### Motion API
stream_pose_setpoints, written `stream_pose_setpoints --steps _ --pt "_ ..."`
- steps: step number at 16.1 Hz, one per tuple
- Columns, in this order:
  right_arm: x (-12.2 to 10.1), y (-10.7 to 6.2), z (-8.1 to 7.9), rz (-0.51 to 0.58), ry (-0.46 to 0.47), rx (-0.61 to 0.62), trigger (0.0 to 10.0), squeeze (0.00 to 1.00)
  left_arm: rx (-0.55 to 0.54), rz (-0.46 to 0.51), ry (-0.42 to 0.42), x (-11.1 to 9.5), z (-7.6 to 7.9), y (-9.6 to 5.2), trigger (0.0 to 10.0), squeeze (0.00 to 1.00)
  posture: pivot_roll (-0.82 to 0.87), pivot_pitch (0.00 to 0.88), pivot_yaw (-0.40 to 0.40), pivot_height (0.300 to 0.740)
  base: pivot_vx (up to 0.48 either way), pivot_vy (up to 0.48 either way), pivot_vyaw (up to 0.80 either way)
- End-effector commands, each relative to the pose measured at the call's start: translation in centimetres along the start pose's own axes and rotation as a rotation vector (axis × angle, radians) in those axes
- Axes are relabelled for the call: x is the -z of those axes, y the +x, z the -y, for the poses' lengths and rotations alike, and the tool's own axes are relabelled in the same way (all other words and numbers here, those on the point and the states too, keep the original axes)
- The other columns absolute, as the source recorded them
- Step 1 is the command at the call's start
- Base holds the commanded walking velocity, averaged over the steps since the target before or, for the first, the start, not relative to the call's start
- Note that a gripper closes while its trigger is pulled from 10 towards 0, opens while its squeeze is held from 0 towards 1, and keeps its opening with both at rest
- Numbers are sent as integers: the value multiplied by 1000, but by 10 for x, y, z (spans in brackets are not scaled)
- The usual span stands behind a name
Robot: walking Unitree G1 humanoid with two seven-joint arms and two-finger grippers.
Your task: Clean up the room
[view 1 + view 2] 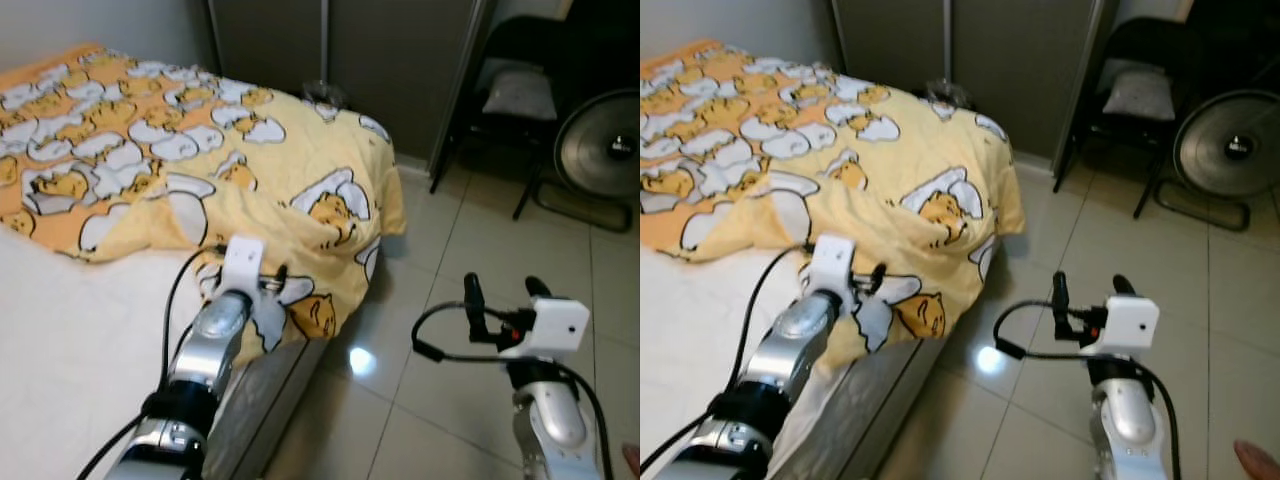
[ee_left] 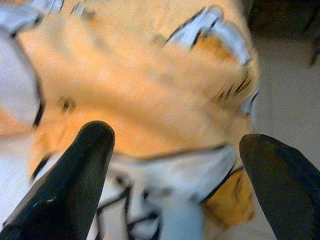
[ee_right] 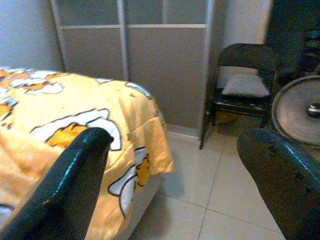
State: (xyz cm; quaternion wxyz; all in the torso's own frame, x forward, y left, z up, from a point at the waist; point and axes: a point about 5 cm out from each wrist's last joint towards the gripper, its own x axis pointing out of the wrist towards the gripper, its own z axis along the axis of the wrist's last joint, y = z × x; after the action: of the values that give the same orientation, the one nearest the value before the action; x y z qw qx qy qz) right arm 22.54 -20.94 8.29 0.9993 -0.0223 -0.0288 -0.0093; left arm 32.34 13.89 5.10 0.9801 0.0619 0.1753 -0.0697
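Left gripper [image 1: 262, 282], jaws released, nearer; blanket [image 1: 300, 215] corner lies at 12 o'clock. Right gripper [image 1: 502, 297] jaws released.

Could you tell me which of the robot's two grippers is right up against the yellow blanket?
The left gripper: its open fingers reach into the yellow blanket where it drapes over the bed's corner. The right gripper, also open, is over the tiled floor, apart from it.

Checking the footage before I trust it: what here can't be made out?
- Left gripper: the blanket is blurred in the left wrist view; contact unclear.
- Chair: dim in the head views, seat item unclear.
- Fan: cut off by the right edge.
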Motion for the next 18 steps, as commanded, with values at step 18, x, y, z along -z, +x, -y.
stream_pose_setpoints --steps 18 --pt "19 -12 -5 -205 -2 -241 10000 102 -81 -108 -27 20 -6 3 10000 0 -223 9 -5 740 0 0 271"
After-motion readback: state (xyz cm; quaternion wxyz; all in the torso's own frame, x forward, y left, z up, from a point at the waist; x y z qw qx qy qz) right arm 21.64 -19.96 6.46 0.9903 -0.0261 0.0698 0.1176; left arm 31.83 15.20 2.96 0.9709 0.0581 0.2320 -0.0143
